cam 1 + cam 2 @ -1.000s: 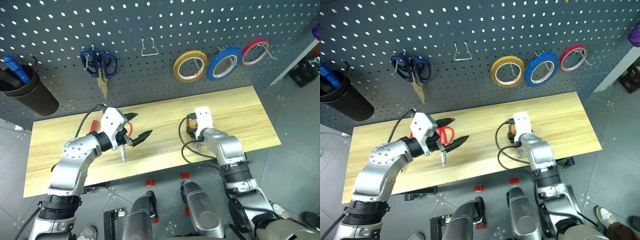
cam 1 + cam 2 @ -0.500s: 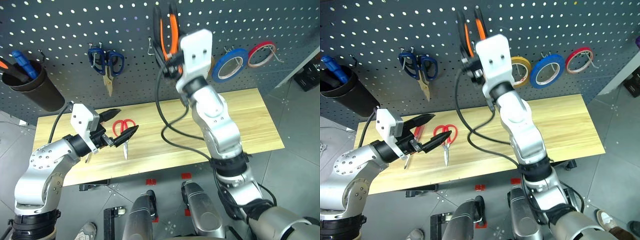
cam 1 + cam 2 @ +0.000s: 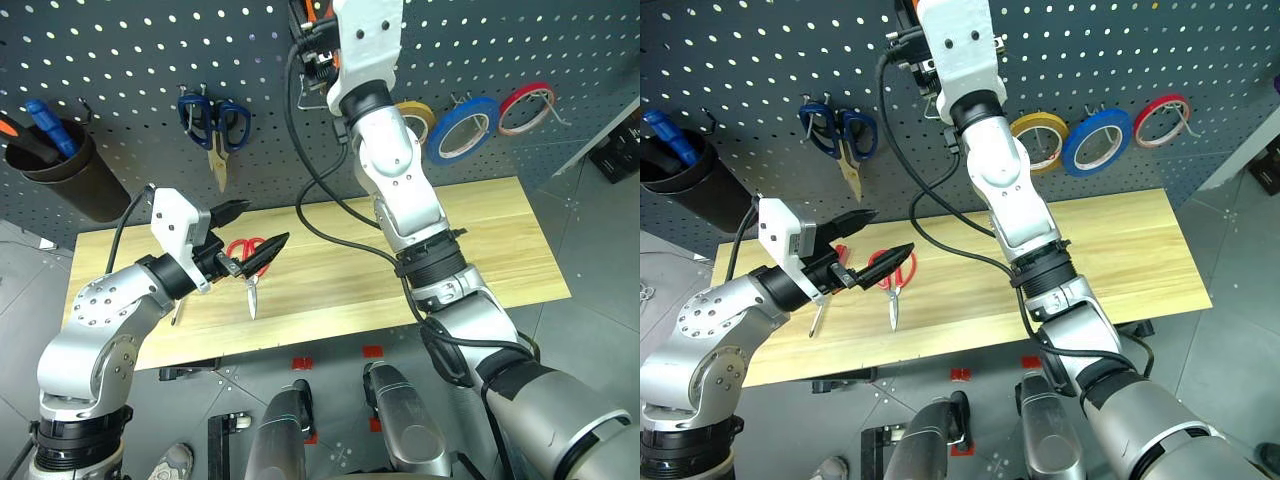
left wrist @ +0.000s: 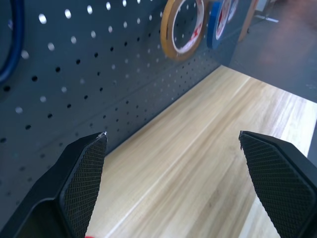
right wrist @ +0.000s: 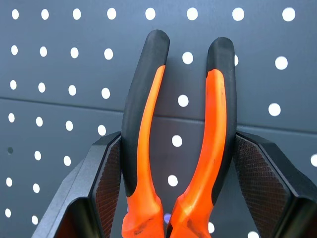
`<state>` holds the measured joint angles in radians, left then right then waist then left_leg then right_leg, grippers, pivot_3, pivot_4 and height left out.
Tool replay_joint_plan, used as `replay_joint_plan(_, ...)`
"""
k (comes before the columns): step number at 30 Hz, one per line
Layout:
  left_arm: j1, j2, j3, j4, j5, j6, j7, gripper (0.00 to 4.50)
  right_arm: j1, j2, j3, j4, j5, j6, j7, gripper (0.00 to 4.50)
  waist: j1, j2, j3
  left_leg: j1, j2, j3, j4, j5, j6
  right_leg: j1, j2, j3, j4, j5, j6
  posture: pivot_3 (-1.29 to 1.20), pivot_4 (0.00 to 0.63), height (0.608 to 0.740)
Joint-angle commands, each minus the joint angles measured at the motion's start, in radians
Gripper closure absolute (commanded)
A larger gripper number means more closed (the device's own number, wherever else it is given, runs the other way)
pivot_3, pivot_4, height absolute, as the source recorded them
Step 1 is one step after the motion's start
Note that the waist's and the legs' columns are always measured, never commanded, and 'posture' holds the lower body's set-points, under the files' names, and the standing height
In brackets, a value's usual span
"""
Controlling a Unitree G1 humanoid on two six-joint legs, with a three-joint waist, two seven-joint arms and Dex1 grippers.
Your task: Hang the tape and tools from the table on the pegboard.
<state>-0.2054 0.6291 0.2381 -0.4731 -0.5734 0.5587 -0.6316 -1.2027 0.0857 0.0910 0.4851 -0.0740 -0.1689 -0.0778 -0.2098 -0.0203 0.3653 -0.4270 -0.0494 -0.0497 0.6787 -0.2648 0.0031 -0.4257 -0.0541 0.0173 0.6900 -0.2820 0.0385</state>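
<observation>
Red scissors (image 3: 248,256) are lying on the table (image 3: 500,240) under our left gripper (image 3: 255,240), which we are holding wide and empty. Right of it, our right gripper (image 5: 173,163) is clamping the pliers (image 5: 176,144) against the pegboard (image 3: 120,50); we should be easing the handles squarely over a hook.

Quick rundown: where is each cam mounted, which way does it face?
Left and right eye views: head stereo pair, facing forward and down at the pegboard and table; both arms show.
Left wrist view: on the left arm, along the open left hand over the table toward the yellow tape.
Right wrist view: on the right arm, facing the pegboard; right hand grips the pliers.
Shared: the pegboard.
</observation>
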Motion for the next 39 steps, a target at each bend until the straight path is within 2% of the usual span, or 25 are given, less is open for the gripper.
replay_joint_plan(1, -0.004, -0.008, -0.012, -0.025, 0.001, -0.02, 0.005, 0.0, -0.021, 0.018, -0.005, 0.003, -0.01, -0.05, -0.016, 1.45, 0.001, 0.0, 0.0, 0.0, 0.0, 0.0, 0.0, 0.0, 0.0, 0.0, 0.0, 0.0, 0.0, 0.0, 0.0, -0.25, 0.368, 0.74)
replay_joint_plan(7, -0.019, -0.03, -0.039, 0.005, 0.031, -0.046, 0.016, 0.0, 0.023, 0.015, 0.031, 0.154, -0.091, -0.184, -0.062, 1.45, 0.004, 0.0, 0.0, 0.001, 0.001, 0.0, 0.0, 0.001, -0.001, 0.0, 0.0, 0.0, 0.002, 0.0, 0.0, -0.25, 0.373, 0.74)
replay_joint_plan(22, -0.026, -0.061, -0.052, 0.033, 0.073, -0.091, 0.027, 0.0, -0.101, 0.044, 0.004, 0.247, -0.109, -0.254, -0.137, 1.45, 0.012, 0.0, 0.0, 0.002, 0.002, 0.002, 0.0, 0.001, -0.001, -0.001, 0.001, 0.0, 0.003, 0.0, 0.0, -0.24, 0.374, 0.74)
replay_joint_plan(33, -0.007, -0.065, -0.049, 0.042, 0.086, -0.109, 0.029, 0.0, -0.012, 0.029, 0.017, 0.296, -0.139, -0.262, -0.13, 1.45, 0.014, 0.0, 0.0, 0.002, 0.002, 0.002, 0.0, 0.001, -0.002, -0.001, 0.001, 0.0, 0.004, 0.0, -0.001, -0.24, 0.376, 0.74)
replay_joint_plan(39, -0.03, -0.09, -0.058, 0.068, 0.138, -0.13, 0.082, 0.0, 0.037, 0.034, 0.009, 0.3, -0.114, -0.211, -0.07, 1.45, 0.015, 0.0, 0.0, 0.002, 0.002, 0.002, 0.001, 0.001, -0.002, 0.0, 0.001, -0.001, 0.004, 0.0, -0.001, -0.24, 0.378, 0.74)
